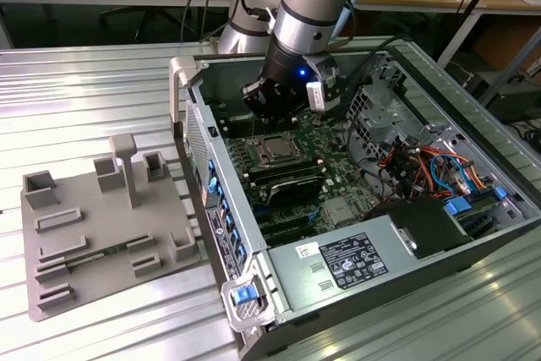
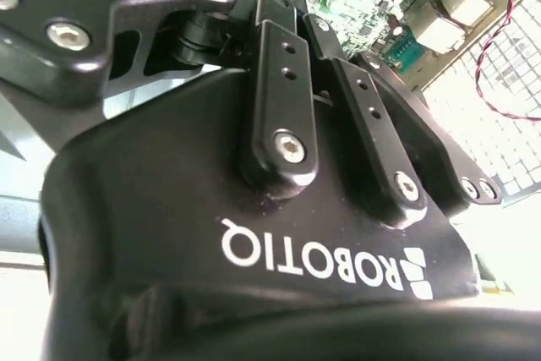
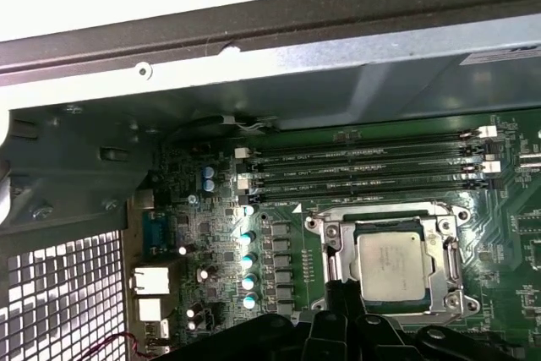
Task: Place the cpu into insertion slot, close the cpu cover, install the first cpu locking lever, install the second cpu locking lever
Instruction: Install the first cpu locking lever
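On the exterior view's left, a grey fixture tray (image 1: 101, 234) lies on the ribbed counter (image 1: 76, 99). To its right stands the open computer case (image 1: 355, 209). In it the cpu (image 1: 276, 150) sits in the slot (image 1: 259, 143), the cover (image 3: 445, 224) framing it in the first wrist view. The end effector (image 1: 272, 108) hangs just above the cpu; it is closed.

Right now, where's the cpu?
The cpu sits in the insertion slot on the motherboard, beside the memory slots in the first wrist view; in the exterior view it lies just below the gripper.
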### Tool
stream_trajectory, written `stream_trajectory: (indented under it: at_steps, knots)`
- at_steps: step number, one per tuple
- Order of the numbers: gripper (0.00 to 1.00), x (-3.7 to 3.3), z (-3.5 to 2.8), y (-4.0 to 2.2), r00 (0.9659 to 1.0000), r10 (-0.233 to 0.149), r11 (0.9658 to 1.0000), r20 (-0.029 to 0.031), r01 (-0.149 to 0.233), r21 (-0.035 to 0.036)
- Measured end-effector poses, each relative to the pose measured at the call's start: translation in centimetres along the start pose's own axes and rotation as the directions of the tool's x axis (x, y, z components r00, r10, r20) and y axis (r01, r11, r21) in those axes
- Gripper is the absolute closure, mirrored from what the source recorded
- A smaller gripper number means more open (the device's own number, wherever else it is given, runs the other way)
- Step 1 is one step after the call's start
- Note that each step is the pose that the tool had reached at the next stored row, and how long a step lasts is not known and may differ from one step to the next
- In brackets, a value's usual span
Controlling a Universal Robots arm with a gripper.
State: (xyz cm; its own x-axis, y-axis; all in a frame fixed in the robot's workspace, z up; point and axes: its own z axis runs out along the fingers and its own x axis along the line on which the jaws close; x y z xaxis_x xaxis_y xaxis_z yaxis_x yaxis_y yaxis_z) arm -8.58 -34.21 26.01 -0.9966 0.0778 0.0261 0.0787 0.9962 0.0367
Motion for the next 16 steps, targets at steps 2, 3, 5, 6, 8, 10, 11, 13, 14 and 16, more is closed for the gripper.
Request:
stream_trajectory:
  at_steps: [2, 3, 5, 6, 8, 10, 11, 13, 14, 16]
  knots:
    - [0.89, 0.01, 0.0, 0.0, 1.0, -0.004, 1.0, 0.0, 0.004, 0.0001]
    - [0.89, 0.01, -0.01, 0.0, 0.9999, -0.015, 0.9999, -0.0005, 0.015, 0.0005]
    - [0.89, 0.02, -0.06, 0.0, 0.9987, -0.051, 0.9987, -0.002, 0.051, 0.0016]
    - [0.89, 0.05, -0.18, 0.0, 0.9985, -0.054, 0.9985, -0.002, 0.054, 0.0015]
    - [0.89, 0.13, -0.71, 0.02, 0.9984, -0.057, 0.9984, -0.002, 0.057, 0.0006]
    - [0.89, 0.57, -0.76, -0.02, 0.9983, -0.058, 0.9983, -0.0014, 0.058, -0.0072]
    - [0.89, 0.81, -0.76, -0.04, 0.9983, -0.058, 0.9983, -0.0012, 0.058, -0.0107]
    - [0.89, 1.15, -0.75, -0.06, 0.9983, -0.059, 0.9981, -0.0011, 0.059, -0.0162]
    - [0.89, 1.31, -0.75, -0.07, 0.9982, -0.06, 0.998, -0.0012, 0.06, -0.0187]
    - [0.89, 1.56, -0.74, -0.07, 0.9979, -0.065, 0.9976, -0.0015, 0.064, -0.0253]
